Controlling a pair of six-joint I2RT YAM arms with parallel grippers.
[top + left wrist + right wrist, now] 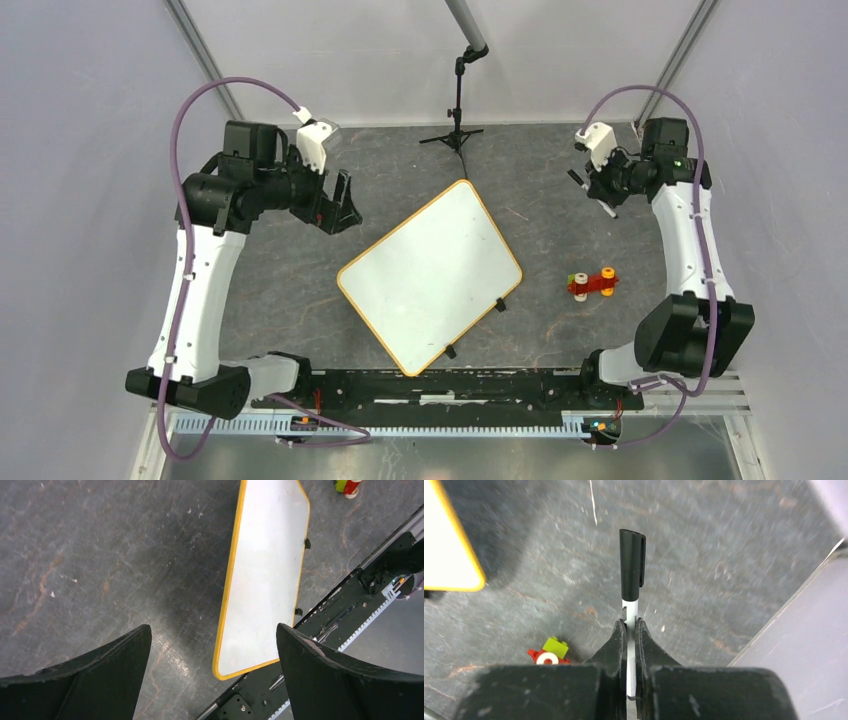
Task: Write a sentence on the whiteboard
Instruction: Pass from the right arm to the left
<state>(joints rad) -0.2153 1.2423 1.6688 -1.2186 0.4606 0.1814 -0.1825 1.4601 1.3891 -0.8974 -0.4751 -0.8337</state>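
The whiteboard (430,275) lies flat and turned at an angle in the middle of the table, with a yellow-orange rim and two small black clips; it also shows in the left wrist view (265,580), and one corner in the right wrist view (444,540). The sentence is out of view; the board's face shows plain white. My right gripper (598,196) (630,622) hangs at the back right, away from the board, shut on a white marker (632,565) with its black cap on. My left gripper (340,208) (212,627) is open above the table, left of the board, and holds nothing.
A small red, orange and green toy (592,284) (549,650) lies right of the board. A black tripod stand (458,120) rises at the back centre. The arms' black base rail (450,385) runs along the near edge. Grey walls close in both sides.
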